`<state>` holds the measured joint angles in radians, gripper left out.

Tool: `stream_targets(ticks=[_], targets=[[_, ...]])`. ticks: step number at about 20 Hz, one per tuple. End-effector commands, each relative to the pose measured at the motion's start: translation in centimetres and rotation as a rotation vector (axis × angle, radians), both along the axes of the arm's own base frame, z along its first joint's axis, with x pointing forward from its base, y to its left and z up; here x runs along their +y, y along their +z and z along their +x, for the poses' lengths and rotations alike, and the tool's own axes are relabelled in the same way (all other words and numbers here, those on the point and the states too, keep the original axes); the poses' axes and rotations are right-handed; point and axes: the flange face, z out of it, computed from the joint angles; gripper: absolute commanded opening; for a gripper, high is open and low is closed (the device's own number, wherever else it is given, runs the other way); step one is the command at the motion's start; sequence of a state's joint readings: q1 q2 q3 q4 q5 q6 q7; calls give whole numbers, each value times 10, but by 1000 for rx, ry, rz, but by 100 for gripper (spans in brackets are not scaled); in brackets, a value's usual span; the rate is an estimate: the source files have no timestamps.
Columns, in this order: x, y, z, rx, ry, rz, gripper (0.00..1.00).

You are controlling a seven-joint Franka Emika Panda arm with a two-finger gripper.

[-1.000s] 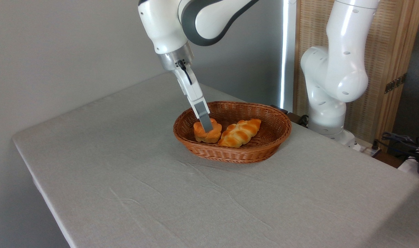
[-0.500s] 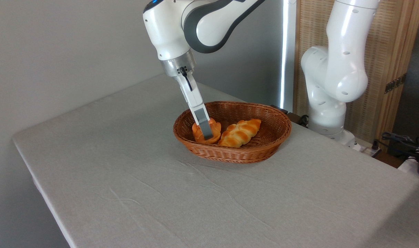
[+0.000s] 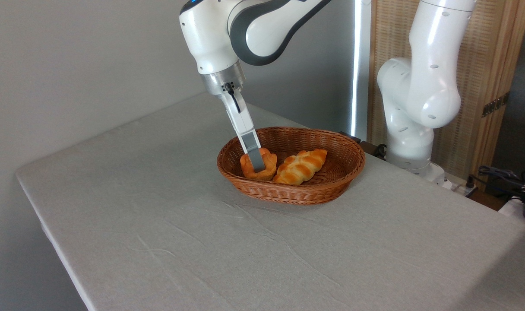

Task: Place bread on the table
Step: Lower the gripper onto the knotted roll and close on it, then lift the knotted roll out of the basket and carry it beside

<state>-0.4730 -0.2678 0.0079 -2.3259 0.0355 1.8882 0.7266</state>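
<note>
Nearest you, the grey cloth-covered surface [image 3: 228, 242] lies bare and slightly wrinkled. Farther back sits your brown wicker basket [image 3: 327, 185] (oval, low-walled). In its left end rests the knotted round bun [image 3: 247, 166], just beside the braided loaf [image 3: 300, 167] on its right. Your claw [image 3: 257, 164] reaches down into the bun, one grey finger across its front, closing on it. Beyond, at the far right, stands the arm's white base [image 3: 411, 142].
</note>
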Motion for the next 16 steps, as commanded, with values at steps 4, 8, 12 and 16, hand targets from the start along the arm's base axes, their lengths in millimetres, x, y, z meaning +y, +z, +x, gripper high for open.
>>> stream_targets(ticks=[4, 8, 12, 16], targets=[[2, 4, -1, -35, -27, 0, 19], [2, 36, 2, -6, -25, 17, 17], [6, 48, 3, 28, -60, 23, 17], [26, 86, 21, 3, -39, -7, 18]])
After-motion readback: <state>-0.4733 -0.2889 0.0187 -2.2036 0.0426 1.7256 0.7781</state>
